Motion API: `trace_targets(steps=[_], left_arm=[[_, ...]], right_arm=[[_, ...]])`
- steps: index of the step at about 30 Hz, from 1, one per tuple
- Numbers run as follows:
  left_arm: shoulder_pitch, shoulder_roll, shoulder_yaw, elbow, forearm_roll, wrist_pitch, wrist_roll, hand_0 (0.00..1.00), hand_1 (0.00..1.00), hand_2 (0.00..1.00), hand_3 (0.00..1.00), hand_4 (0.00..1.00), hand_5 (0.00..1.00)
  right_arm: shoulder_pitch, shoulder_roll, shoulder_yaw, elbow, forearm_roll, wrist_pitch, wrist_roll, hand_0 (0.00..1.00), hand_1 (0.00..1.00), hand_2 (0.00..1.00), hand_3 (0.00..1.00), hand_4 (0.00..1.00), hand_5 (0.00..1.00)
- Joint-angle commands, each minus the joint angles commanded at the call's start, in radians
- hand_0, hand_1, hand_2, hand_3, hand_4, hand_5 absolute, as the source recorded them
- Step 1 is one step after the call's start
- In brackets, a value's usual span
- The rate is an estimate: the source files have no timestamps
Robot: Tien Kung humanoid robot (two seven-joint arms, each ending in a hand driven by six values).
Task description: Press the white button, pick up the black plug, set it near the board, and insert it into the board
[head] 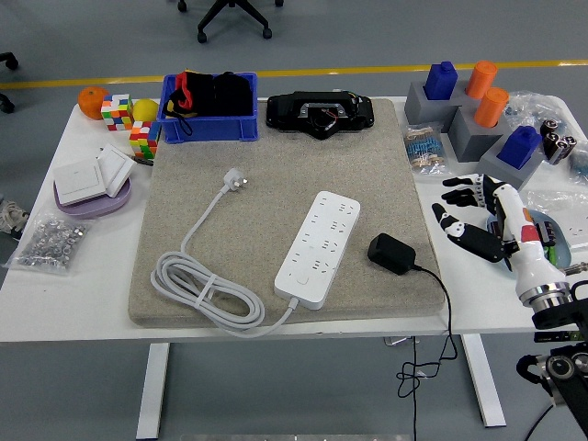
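A white power strip (319, 246) lies diagonally on the grey mat (276, 138), with its white button (299, 273) at the near end and its white cord (197, 276) coiled to the left. The black plug (391, 253) lies on the mat just right of the strip, its black cable (441, 303) running off the table's front edge. My right hand (473, 216) hovers over the table right of the mat, fingers spread and holding nothing, about a hand's width from the plug. My left arm is out of view.
A blue bin (209, 129) and a black device (320, 113) sit at the mat's far edge. Grey blocks with blue and orange pegs (473, 106) stand at the back right. Puzzle cubes (118, 110), a switch plate (83, 179) and a bag of nuts (50, 241) lie left.
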Motion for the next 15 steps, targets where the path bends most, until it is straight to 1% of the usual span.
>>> trace_targets(steps=[3,5,6,8,11,12,14,15], left_arm=[[0.0,0.0,-0.001,0.0,0.0,0.0,0.0,0.708,0.664,0.59,0.682,0.65,0.286],[-0.001,0.0,-0.001,0.0,0.0,0.0,0.0,0.708,0.664,0.59,0.682,0.65,0.286],[0.0,0.0,0.0,0.0,-0.001,0.0,0.0,0.708,0.664,0.59,0.682,0.65,0.287],[0.0,0.0,-0.001,0.0,0.0,0.0,0.001,0.708,0.664,0.59,0.682,0.65,0.287],[-0.002,0.0,0.001,0.0,-0.001,0.001,0.001,0.708,0.664,0.59,0.682,0.65,0.287],[-0.002,0.0,0.001,0.0,-0.001,0.0,0.001,0.708,0.663,0.59,0.682,0.649,0.287],[-0.003,0.001,0.001,0.0,0.0,0.0,0.001,0.708,0.663,0.59,0.682,0.649,0.287],[-0.003,0.001,0.001,0.0,0.0,0.0,0.001,0.708,0.663,0.59,0.682,0.649,0.287]], right_arm=[[0.007,-0.007,-0.033,0.009,0.011,0.018,-0.011,0.25,0.15,0.205,0.609,0.668,0.268],[0.019,-0.015,-0.071,0.017,0.021,0.048,-0.031,0.25,0.15,0.205,0.609,0.668,0.268],[0.028,-0.019,-0.094,0.019,0.025,0.054,-0.037,0.091,0.046,0.139,0.605,0.645,0.245],[0.038,-0.023,-0.119,0.021,0.03,0.059,-0.043,0.091,0.046,0.139,0.605,0.645,0.245],[0.076,-0.035,-0.183,0.027,0.042,0.065,-0.058,0.091,0.046,0.139,0.605,0.645,0.245],[0.091,-0.037,-0.205,0.029,0.05,0.071,-0.068,0.002,0.002,0.092,0.607,0.652,0.221],[0.109,-0.039,-0.242,0.031,0.056,0.087,-0.091,0.002,0.002,0.092,0.607,0.652,0.221],[0.122,-0.039,-0.264,0.033,0.058,0.104,-0.112,0.002,0.002,0.092,0.607,0.652,0.221]])
